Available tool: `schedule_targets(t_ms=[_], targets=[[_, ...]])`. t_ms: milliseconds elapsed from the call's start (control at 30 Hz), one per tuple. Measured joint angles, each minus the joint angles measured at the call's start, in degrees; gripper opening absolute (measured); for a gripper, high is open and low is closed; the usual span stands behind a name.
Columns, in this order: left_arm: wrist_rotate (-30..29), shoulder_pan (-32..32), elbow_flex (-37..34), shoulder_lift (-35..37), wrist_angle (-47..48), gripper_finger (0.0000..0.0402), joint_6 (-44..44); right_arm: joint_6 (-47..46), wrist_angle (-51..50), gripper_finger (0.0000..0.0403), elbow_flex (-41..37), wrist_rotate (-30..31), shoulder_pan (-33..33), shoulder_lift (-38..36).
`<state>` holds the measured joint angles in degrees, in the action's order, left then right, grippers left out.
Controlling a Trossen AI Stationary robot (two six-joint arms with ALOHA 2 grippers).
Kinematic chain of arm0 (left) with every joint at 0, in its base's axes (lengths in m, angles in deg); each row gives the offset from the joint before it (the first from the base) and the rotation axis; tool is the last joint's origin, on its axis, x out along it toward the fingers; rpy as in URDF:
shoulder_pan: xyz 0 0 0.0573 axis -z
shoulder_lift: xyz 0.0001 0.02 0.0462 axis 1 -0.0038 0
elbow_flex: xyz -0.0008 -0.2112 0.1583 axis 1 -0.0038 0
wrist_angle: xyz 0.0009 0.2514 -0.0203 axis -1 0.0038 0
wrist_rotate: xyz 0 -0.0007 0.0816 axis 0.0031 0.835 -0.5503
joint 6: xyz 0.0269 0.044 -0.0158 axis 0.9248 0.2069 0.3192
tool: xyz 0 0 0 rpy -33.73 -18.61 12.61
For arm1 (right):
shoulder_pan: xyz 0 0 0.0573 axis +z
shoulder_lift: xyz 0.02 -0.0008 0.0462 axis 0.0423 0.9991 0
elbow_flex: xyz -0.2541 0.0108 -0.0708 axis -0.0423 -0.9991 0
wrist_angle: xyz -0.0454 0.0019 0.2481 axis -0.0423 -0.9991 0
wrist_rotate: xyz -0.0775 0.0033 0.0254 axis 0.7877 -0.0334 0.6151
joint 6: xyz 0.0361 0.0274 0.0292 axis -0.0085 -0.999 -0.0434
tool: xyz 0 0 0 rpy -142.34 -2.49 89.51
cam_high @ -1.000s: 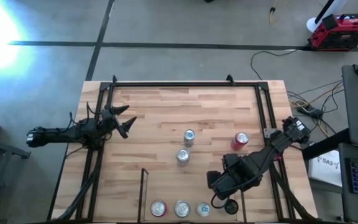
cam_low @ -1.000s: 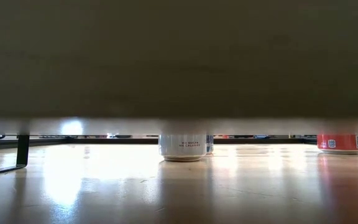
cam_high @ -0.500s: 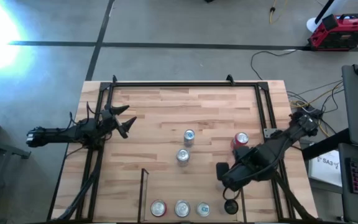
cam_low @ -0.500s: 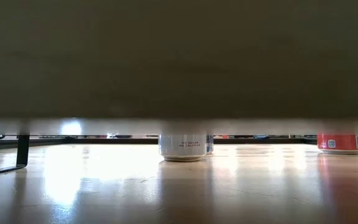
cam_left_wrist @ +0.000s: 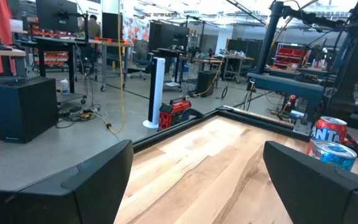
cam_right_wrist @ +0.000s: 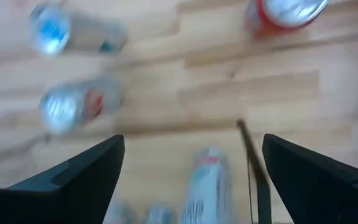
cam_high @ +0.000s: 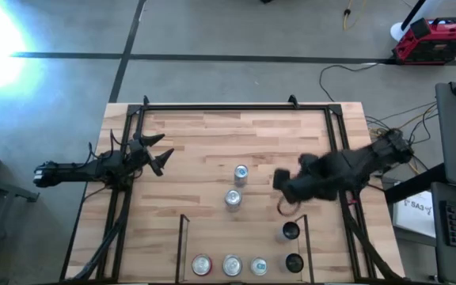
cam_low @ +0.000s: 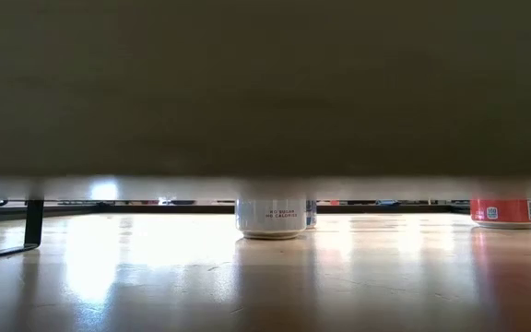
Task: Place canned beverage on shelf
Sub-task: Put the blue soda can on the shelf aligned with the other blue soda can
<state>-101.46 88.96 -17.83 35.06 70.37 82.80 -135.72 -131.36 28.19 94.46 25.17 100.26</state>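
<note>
Wooden tabletop [cam_high: 212,142] carries the shelf [cam_high: 240,252]; behind it the right hand [cam_high: 285,180], open wide and empty, could knock over the red can [cam_right_wrist: 283,14].

Table [cam_high: 212,142]: light wood, pale plank stripes. Frame [cam_high: 236,104] around table: black. Shelf [cam_high: 182,237]: thin black rails, light wood floor. Both arms: dark, near black.

Cans in shelf: first can [cam_high: 202,264] silver top with red edge; second can [cam_high: 232,265] silver; third can [cam_high: 259,267] silver with pale blue tint; fourth can [cam_high: 294,263] black top.

Two mid-table cans [cam_high: 241,172] [cam_high: 233,198]: silver tops, bluish sheen. White can [cam_low: 271,219] with small dark print seen in low view; orange-red can [cam_low: 505,211] with white label patch at right.

Red can [cam_left_wrist: 330,130] with white lettering and blue-topped can [cam_left_wrist: 331,154] seen in left wrist view.
</note>
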Motion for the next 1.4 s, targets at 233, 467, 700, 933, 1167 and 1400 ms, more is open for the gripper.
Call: schedule_targets(t_ms=[233, 467, 700, 933, 1167, 1400], targets=[[0.00, -0.01, 0.00, -0.01, 0.00, 0.0346, 0.00, 1.45, -0.05, 0.0366, -12.36, -6.96, -13.42, -4.77], [0.02, 0.00, -0.01, 0.00, 0.00, 0.0346, 0.00, 5.02, 0.07, 0.0366, -21.07, -12.05, -21.82, -6.67], [0.02, 0.00, -0.01, 0.00, 0.00, 0.0346, 0.00, 7.47, 1.36, 0.0366, -25.85, -12.10, -25.15, -6.71], [0.00, 0.01, -0.01, 0.00, 0.00, 0.0346, 0.00, 17.83, 9.91, 0.0366, -27.96, -9.54, -28.24, -6.74], [0.00, 0.00, -0.02, 0.00, 0.00, 0.0346, 0.00, 27.77, 19.07, 0.0366, -26.76, -12.25, -30.03, -2.69], [0.01, -0.01, -0.01, 0.01, 0.00, 0.0346, 0.00, 33.90, 16.82, 0.0366, -15.91, -14.13, -30.03, 7.63]])
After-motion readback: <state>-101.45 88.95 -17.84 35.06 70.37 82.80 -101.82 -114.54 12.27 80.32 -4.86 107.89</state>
